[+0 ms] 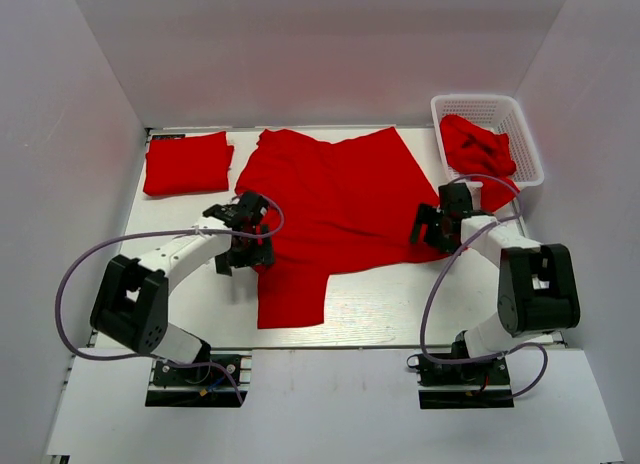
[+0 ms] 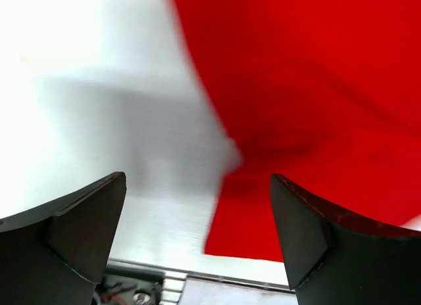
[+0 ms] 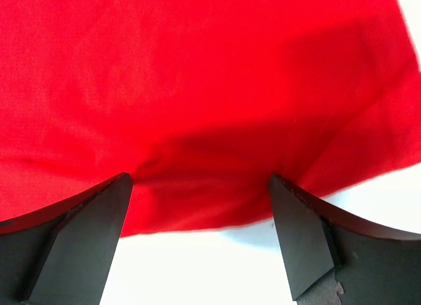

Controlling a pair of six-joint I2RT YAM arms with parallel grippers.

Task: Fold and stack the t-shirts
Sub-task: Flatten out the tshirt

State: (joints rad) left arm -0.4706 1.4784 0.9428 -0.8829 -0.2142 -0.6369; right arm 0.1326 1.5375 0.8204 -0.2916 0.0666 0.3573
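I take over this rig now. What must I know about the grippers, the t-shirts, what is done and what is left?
Left gripper: open, empty, at the left edge of the spread t-shirt.
Right gripper: open, empty, at the same shirt's right edge.
Other shirts: folded t-shirt at far left; crumpled t-shirt in the white basket at far right.
Done: one shirt folded.
Left: fold the spread t-shirt, stack it on the folded one, then do the same with what is in the basket.

Edge of the spread t-shirt (image 2: 316, 88) ahead of the left gripper (image 2: 197, 180) was blurred. Beyond the right gripper (image 3: 198, 179), its cloth ran off frame.
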